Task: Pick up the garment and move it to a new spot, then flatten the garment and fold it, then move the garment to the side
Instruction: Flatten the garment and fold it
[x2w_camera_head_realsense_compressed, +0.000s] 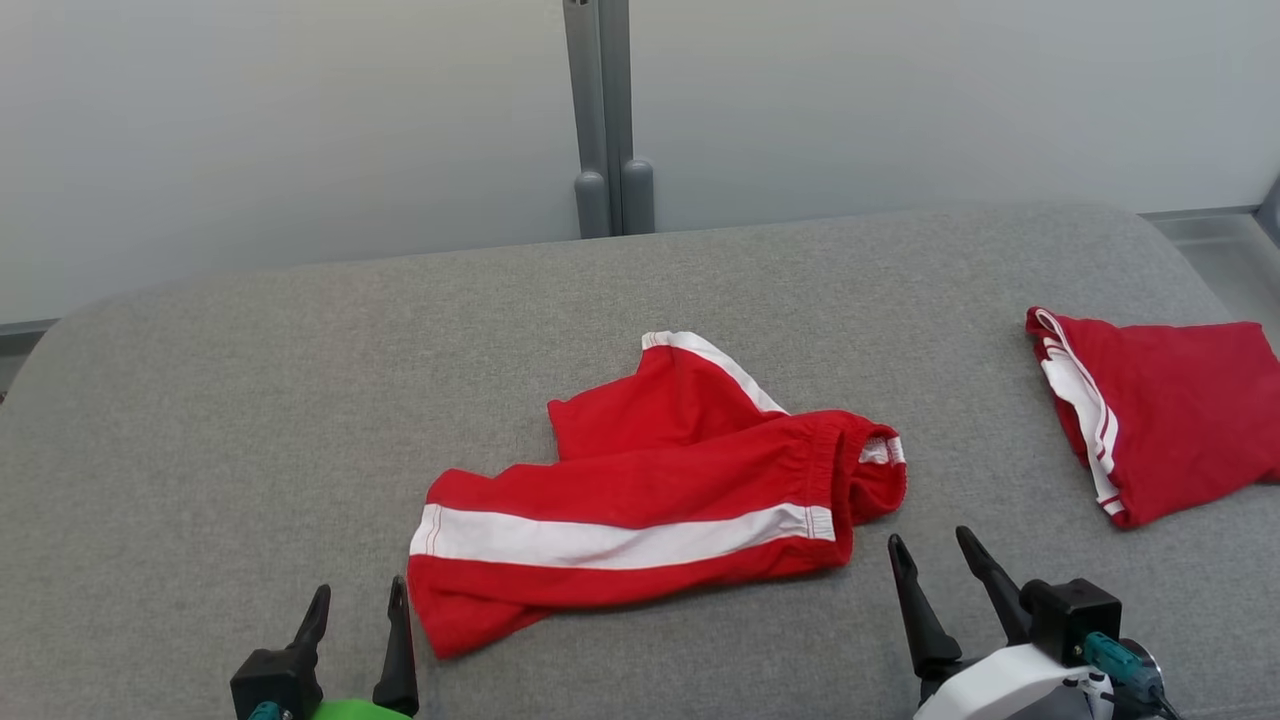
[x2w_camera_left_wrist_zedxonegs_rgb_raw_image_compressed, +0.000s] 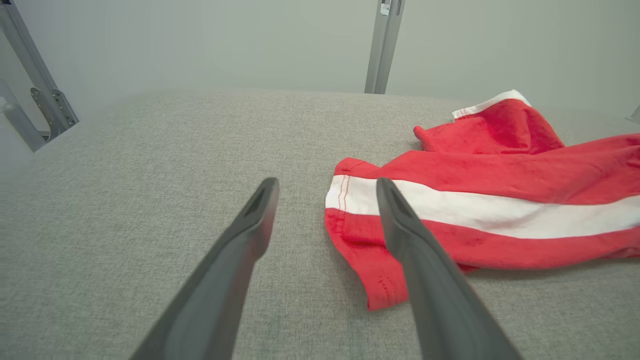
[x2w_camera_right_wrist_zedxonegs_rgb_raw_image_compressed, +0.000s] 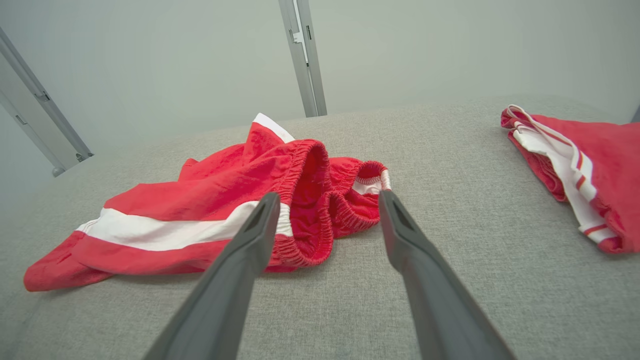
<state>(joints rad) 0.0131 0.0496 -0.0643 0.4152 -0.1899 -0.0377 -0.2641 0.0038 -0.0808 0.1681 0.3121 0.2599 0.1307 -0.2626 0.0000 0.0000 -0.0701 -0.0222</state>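
Note:
The garment (x2w_camera_head_realsense_compressed: 650, 490) is a pair of red shorts with a white side stripe, lying crumpled and unfolded in the middle of the grey padded table (x2w_camera_head_realsense_compressed: 250, 400). Its leg hem (x2w_camera_left_wrist_zedxonegs_rgb_raw_image_compressed: 350, 210) lies just ahead of my left gripper (x2w_camera_left_wrist_zedxonegs_rgb_raw_image_compressed: 327, 186), which is open and holds nothing. My left gripper (x2w_camera_head_realsense_compressed: 358, 598) sits at the lower left, beside the hem. My right gripper (x2w_camera_head_realsense_compressed: 930, 540) is open at the lower right, just short of the elastic waistband (x2w_camera_right_wrist_zedxonegs_rgb_raw_image_compressed: 310, 200). In the right wrist view the right gripper (x2w_camera_right_wrist_zedxonegs_rgb_raw_image_compressed: 327, 199) frames the waistband opening without touching it.
A second red garment with white trim (x2w_camera_head_realsense_compressed: 1160, 410) lies folded at the table's right edge, also in the right wrist view (x2w_camera_right_wrist_zedxonegs_rgb_raw_image_compressed: 575, 165). A grey post (x2w_camera_head_realsense_compressed: 605, 110) stands behind the table against a pale wall. Bare grey surface spreads to the left.

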